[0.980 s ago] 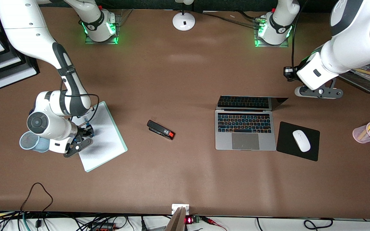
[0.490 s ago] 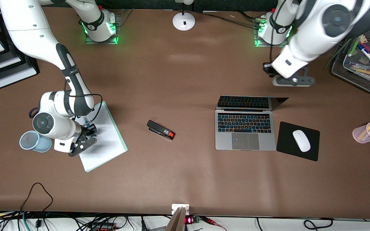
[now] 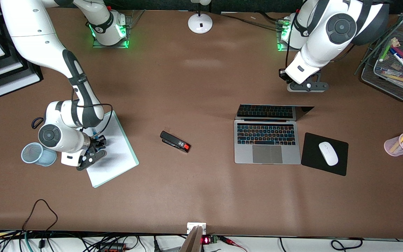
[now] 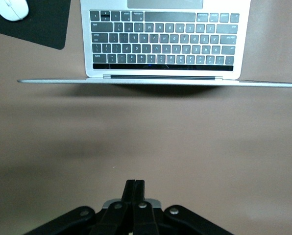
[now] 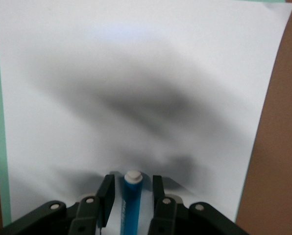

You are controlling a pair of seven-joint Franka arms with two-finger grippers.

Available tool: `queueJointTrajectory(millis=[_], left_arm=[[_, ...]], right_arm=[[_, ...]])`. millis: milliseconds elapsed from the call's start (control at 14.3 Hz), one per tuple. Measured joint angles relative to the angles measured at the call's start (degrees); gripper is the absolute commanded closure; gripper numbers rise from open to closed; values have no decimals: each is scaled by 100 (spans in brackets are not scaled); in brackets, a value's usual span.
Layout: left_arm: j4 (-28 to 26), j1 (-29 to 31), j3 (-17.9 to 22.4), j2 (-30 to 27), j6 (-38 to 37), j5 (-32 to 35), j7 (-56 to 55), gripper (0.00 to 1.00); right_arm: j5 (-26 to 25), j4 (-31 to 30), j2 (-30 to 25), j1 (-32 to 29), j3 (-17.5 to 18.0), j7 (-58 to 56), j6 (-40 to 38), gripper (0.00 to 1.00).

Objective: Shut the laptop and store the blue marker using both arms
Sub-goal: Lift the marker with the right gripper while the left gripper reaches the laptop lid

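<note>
Though fingers [image 5: 106,196] flank blue marker [image 5: 131,205] | barrel cut off

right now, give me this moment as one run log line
laptop: open | blue marker: between right gripper fingers, over white paper | left gripper: shut, empty, over table by laptop lid

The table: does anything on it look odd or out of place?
Little does. The stapler lies alone and askew mid-table, and the sheet of paper sits crooked. The laptop is open, nothing spilled or broken.
</note>
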Motion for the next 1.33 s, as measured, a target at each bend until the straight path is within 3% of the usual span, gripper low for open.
queueJointTrajectory(millis=[210, 420, 770, 1050, 1330], left_arm=[[-254, -2, -90, -48, 352, 0, 0, 97], [-606, -8, -162, -11, 1153, 0, 0, 97], [-824, -6, -204, 619, 2706, 0, 0, 98], [-789, 29, -191, 1167, 3638, 0, 7, 100], [-621, 114, -168, 1456, 4087, 0, 89, 100]], right_arm=[[0, 0, 25, 0, -1, 0, 6, 68], [1, 0, 49, 0, -1, 0, 19, 73], [2, 9, 57, 0, -3, 1, 28, 98], [2, 154, -34, -1, -4, -6, 71, 98], [17, 259, -568, -56, -19, -456, 61, 98]])
